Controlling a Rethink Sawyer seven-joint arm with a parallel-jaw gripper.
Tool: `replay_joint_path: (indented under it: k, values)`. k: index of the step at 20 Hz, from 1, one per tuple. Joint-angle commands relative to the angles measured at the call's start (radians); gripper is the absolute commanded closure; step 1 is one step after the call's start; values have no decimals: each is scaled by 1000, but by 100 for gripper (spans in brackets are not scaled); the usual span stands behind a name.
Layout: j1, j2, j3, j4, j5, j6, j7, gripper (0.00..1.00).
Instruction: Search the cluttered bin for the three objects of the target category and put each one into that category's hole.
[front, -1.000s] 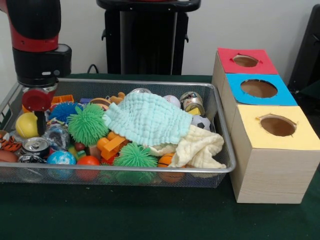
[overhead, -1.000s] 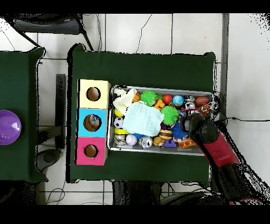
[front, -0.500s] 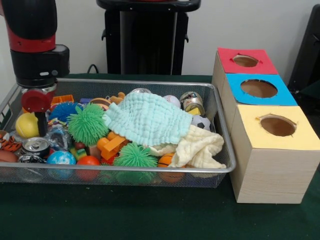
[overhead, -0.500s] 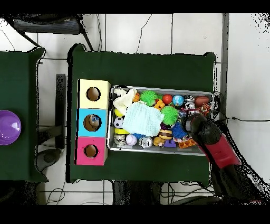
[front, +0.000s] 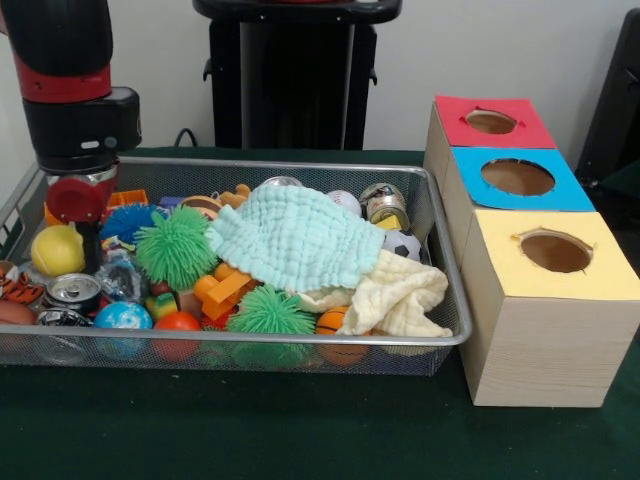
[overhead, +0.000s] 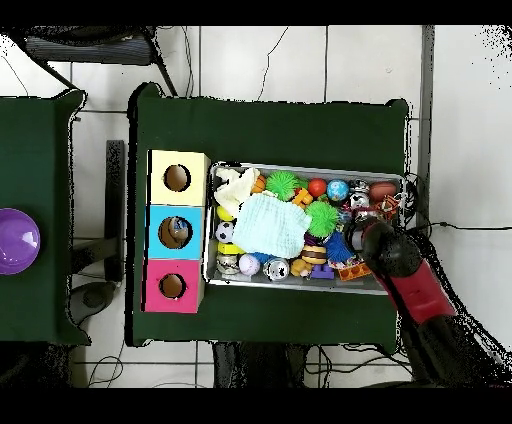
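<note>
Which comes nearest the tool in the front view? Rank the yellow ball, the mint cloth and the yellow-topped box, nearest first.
1. yellow ball, just beside the tool, at the bin's left end.
2. mint cloth, mid-bin.
3. yellow-topped box, outside the bin, far right.

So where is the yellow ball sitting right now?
In the front view the yellow ball lies at the left end of the wire bin, beside the gripper and just above a silver can.
</note>
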Motion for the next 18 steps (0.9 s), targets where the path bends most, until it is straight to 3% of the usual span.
replay_joint_path:
  k: [1,2,9,18]
  values:
    - [16,15,102,58,-62,-31,79,100]
    - [19,15,98,56,-68,-30,75,0]
    - [43,14,70,40,-68,-33,99,0]
    - [32,15,100,59,-58,-53,122,0]
